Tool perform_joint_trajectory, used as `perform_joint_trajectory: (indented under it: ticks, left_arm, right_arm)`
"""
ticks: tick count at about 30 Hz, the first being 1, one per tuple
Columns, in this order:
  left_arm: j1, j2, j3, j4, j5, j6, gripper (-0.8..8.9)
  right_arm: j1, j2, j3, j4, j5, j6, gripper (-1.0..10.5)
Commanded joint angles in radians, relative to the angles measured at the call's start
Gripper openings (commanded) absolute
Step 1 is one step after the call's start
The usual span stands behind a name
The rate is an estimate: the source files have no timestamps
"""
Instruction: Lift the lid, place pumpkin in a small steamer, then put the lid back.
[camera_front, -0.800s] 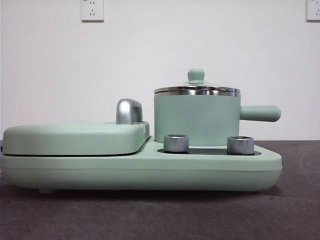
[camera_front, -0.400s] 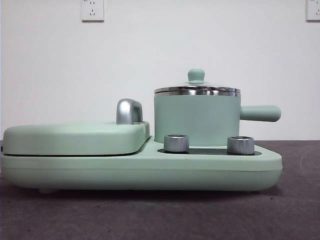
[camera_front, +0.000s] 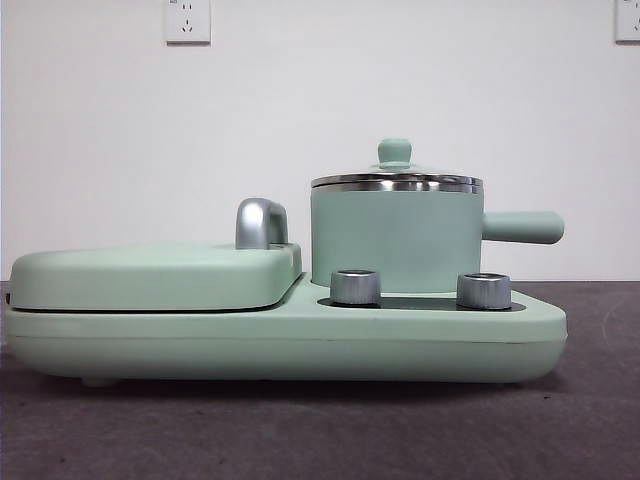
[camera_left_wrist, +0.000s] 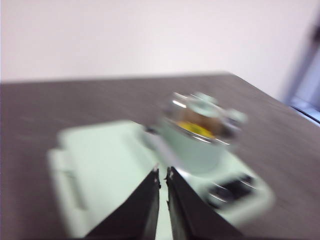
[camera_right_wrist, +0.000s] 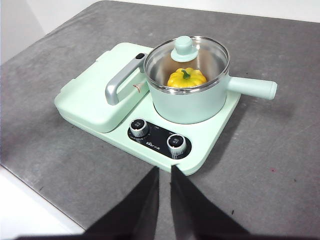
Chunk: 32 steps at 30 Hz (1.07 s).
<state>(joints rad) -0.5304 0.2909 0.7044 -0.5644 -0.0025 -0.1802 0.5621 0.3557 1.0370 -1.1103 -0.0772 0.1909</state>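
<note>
Both the left gripper (camera_left_wrist: 162, 175) and right gripper (camera_right_wrist: 162, 172) hang nearly closed and empty, well clear of the small steamer (camera_right_wrist: 187, 97). The lid (camera_right_wrist: 185, 50) sits seated, pumpkin (camera_right_wrist: 186, 77) inside at its 6 o'clock; the task looks complete, so retreat calls for steady clearance. Panel lettering is unreadable.

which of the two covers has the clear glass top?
The small round lid with steel rim and mint-green knob, sitting on the mint-green pot; the yellow pumpkin shows through it. The large flat mint-green cover is opaque.
</note>
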Motion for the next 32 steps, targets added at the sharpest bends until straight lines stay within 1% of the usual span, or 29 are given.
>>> perform_joint_trajectory:
  ticks: [1,5,8,11,18,24,27,32]
  left_arm:
    - [0.142,-0.05,-0.152,0.123,-0.002,0.084,0.27]
    - [0.322,-0.121,-0.366,0.25,-0.002,0.082,0.27]
    - [0.405,-0.15,-0.495,0.365,-0.002,0.082,0.27]
    - [0.458,-0.187,-0.582,0.43,-0.002,0.082,0.27]
    - [0.507,-0.263,-0.687,0.438,-0.003,0.082,0.27]
    - [0.515,-0.288,-0.692,0.373,-0.003,0.1,0.27]
    - [0.516,-0.288,-0.692,0.373,-0.002,0.137,0.27]
    - [0.515,-0.288,-0.692,0.377,-0.002,0.135,0.27]
  right_arm:
    - [0.006,0.002,0.008,0.012,-0.001,0.011,0.3]
    - [0.006,0.002,0.008,0.012,0.0,0.011,0.3]
    - [0.006,0.002,0.008,0.012,0.0,0.011,0.3]
    - [0.006,0.002,0.008,0.012,0.0,0.011,0.3]
    - [0.006,0.002,0.008,0.012,-0.001,0.011,0.3]
    - [0.006,0.002,0.008,0.013,-0.001,0.011,0.3]
    - [0.006,0.002,0.008,0.013,-0.001,0.011,0.3]
    - [0.006,0.002,0.008,0.013,0.0,0.011,0.3]
